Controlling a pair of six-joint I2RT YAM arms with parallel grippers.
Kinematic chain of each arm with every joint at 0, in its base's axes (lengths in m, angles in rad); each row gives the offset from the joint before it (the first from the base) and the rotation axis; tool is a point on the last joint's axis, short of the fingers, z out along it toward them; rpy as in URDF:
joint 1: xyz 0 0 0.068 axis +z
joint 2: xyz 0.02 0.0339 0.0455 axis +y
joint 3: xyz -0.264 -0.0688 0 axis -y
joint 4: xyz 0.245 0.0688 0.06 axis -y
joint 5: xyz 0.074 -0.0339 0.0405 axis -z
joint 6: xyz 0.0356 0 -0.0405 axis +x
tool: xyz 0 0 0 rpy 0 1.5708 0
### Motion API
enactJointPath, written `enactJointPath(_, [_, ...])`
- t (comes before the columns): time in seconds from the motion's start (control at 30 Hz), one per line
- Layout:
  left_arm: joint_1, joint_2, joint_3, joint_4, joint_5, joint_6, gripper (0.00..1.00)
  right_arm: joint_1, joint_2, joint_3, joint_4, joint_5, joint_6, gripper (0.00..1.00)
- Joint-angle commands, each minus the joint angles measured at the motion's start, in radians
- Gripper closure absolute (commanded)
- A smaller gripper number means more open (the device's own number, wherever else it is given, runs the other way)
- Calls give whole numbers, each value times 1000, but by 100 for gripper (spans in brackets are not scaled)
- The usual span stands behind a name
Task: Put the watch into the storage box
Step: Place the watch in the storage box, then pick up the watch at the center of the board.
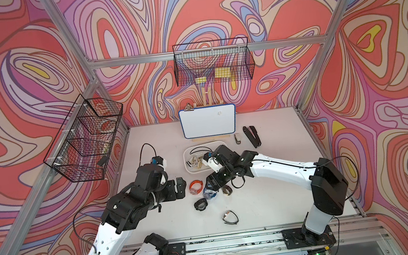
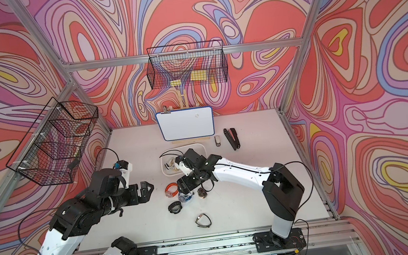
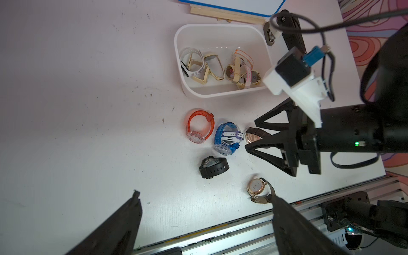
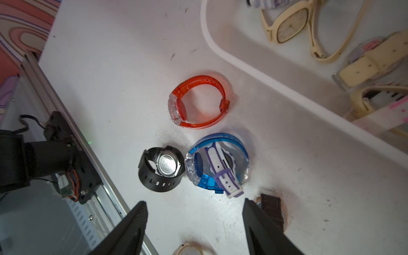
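Right hand (image 3: 250, 134) spread low at the brown-strap watch (image 4: 271, 205), mid-worktop (image 3: 88, 110) just short of the storage box (image 3: 209, 95); left hand (image 2: 148, 190) spread, empty; risk: an off-centre squeeze pins the strap or drags the blue watch (image 3: 226, 138) just beside it.

Glossy white plastic there on the storage box (image 3: 220, 93), clear-tinted shiny plastic on the orange watch (image 4: 176, 108) and the blue watch (image 4: 205, 180), matt black strap with a bright metal back on the black watch (image 4: 162, 169), and the white table (image 3: 88, 110) looks matt and scuffed.
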Motion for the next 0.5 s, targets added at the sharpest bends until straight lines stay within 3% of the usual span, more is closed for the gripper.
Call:
enactJointPath(0.0, [1, 1, -8, -50, -24, -12, 3, 7, 49, 28, -67, 74, -127, 27])
enactJointPath(0.47, [2, 9, -13, -45, -55, 4, 3, 36, 152, 46, -40, 195, -228, 34])
